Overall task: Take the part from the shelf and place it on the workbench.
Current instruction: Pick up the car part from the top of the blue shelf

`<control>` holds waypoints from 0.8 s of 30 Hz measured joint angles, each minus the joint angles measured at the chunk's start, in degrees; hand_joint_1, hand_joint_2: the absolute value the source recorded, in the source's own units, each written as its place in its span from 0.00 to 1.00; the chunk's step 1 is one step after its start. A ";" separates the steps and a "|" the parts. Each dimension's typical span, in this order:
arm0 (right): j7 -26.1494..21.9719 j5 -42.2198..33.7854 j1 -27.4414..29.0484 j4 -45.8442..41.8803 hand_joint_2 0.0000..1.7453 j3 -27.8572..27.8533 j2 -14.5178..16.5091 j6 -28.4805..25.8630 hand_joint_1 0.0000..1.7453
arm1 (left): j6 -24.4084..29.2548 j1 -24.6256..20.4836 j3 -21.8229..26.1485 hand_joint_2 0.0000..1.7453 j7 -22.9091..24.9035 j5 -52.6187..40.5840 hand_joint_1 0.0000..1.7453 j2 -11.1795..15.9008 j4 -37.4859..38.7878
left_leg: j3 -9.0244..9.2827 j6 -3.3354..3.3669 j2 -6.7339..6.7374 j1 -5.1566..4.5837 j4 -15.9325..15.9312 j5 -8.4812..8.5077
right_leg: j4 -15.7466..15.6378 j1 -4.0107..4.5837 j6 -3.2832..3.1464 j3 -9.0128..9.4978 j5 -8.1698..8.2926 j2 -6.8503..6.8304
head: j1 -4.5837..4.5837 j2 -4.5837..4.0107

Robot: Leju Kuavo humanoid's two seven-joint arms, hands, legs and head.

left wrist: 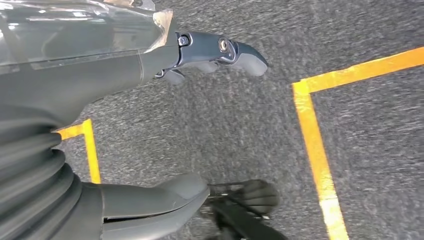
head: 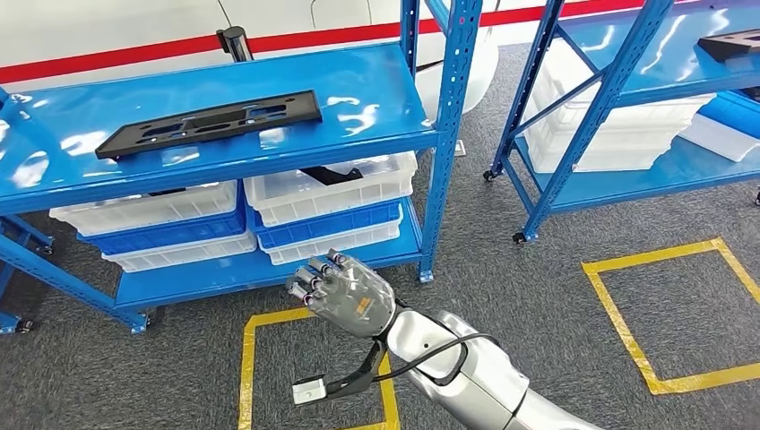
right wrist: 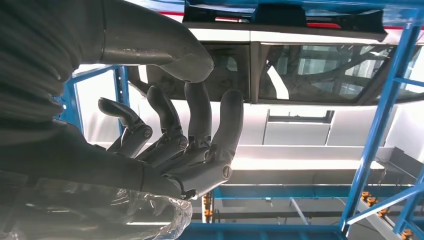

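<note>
A flat black part [head: 211,123] with several slots lies lengthwise on the top level of the blue shelf [head: 376,107], left of centre. My right hand [head: 345,291] is raised in front of the shelf's lower levels, well below and to the right of the part, its fingers [right wrist: 200,120] apart and holding nothing. In the right wrist view the right hand [right wrist: 170,145] stands before blue shelf framing. My left hand [left wrist: 100,75] hangs over the grey carpet with thumb and fingers spread around nothing.
White and blue bins [head: 332,188] fill the shelf's lower levels, one holding a dark piece [head: 327,175]. A second blue shelf unit [head: 627,170] stands to the right with another black part [head: 730,43] on top. Yellow taped squares [head: 654,313] mark the carpet.
</note>
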 joint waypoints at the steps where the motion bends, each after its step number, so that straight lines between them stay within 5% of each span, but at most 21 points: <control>1: -0.04 -0.01 -0.01 0.05 1.00 0.00 0.09 0.11 1.00 | 0.00 0.03 0.00 1.00 0.00 0.01 0.00 0.00 0.01 | -0.19 0.45 0.00 -0.14 -2.39 1.42 | -0.02 0.15 0.02 1.10 -0.82 0.08 | 0.01 0.00; 4: -0.15 -0.05 0.03 0.21 1.00 0.03 0.43 0.44 1.00 | 0.00 0.18 -0.02 1.00 -0.01 0.01 0.00 0.09 0.18 | 1.01 2.56 -0.21 -1.20 -11.15 10.48 | -0.53 0.47 0.41 3.76 -3.19 0.34 | 0.01 0.00; 5: -0.22 -0.08 0.08 0.26 1.00 0.02 0.54 0.51 1.00 | 0.00 0.20 -0.03 1.00 -0.01 0.00 0.00 0.11 0.22 | 1.62 3.00 -0.17 -1.55 -12.53 11.99 | -1.08 0.53 0.69 4.58 -3.66 0.46 | -0.06 0.00; 7: -0.38 -0.13 0.04 0.29 1.00 -0.10 0.78 0.58 1.00 | 0.02 0.07 -0.04 1.00 0.01 -0.02 0.00 0.05 0.20 | 3.24 3.35 -0.08 -1.91 -13.85 11.42 | -1.72 0.80 1.83 6.33 -3.55 0.52 | -0.15 0.00; 9: -0.45 -0.14 -0.07 0.27 1.00 -0.31 0.97 0.60 1.00 | 0.05 -0.12 -0.04 1.00 0.12 -0.03 0.00 -0.08 0.13 | 5.65 3.67 -0.20 -1.76 -15.08 10.75 | 1.44 0.97 2.89 5.71 -2.49 0.37 | -0.03 0.00; 11: -0.50 -0.13 -0.06 0.31 1.00 -0.43 1.01 0.66 1.00 | 0.15 -0.22 -0.04 1.00 0.26 -0.05 0.00 -0.25 0.09 | 7.83 3.66 -0.40 -1.54 -15.77 9.88 | 8.85 1.05 2.88 0.98 -2.37 0.24 | 0.09 0.00; 14: -0.56 -0.08 0.28 0.53 1.00 -0.50 0.83 0.77 1.00 | 0.26 -0.23 -0.04 1.00 0.37 -0.05 0.00 -0.53 0.09 | 10.25 3.48 -0.80 -1.62 -15.88 7.62 | 15.18 1.36 1.42 -6.84 -6.58 0.13 | 0.14 0.00; 16: -0.57 -0.05 0.44 0.65 1.00 -0.61 0.74 0.80 1.00 | 0.26 -0.22 -0.04 1.00 0.41 -0.09 0.00 -0.69 0.09 | 12.41 3.57 -1.01 -1.77 -15.90 5.89 | 11.85 1.60 1.60 -8.80 -7.06 0.13 | 0.14 0.00; 18: -0.56 -0.04 0.51 0.74 1.00 -0.74 0.63 0.82 1.00 | 0.19 -0.26 -0.04 1.00 0.43 -0.18 0.00 -0.90 0.10 | 14.35 3.54 -1.15 -1.91 -15.94 4.06 | 5.08 1.87 2.85 -8.45 -1.46 0.01 | 0.08 0.00; 19: -0.57 -0.04 0.52 0.80 1.00 -0.78 0.57 0.86 1.00 | 0.11 -0.32 -0.04 1.00 0.45 -0.22 0.00 -0.98 0.09 | 15.13 3.40 -1.24 -1.96 -16.02 3.09 | 2.49 1.98 2.90 -7.88 1.44 -0.20 | 0.07 0.00; 21: -0.58 -0.04 0.50 0.82 1.00 -0.89 0.54 0.93 1.00 | -0.03 -0.45 -0.04 1.00 0.52 -0.28 0.00 -1.07 0.02 | 16.76 2.74 -1.29 -1.95 -16.22 1.87 | 0.19 2.23 1.73 -6.64 4.25 -0.43 | 0.03 0.00; 24: -0.60 -0.04 0.30 0.75 1.00 -1.05 0.77 0.95 1.00 | -0.07 -0.78 -0.05 1.00 0.59 -0.43 0.00 -1.05 -0.07 | 18.39 1.84 -0.90 -2.00 -14.58 1.97 | -1.13 1.58 -0.73 -3.43 4.16 -0.32 | 0.09 -0.01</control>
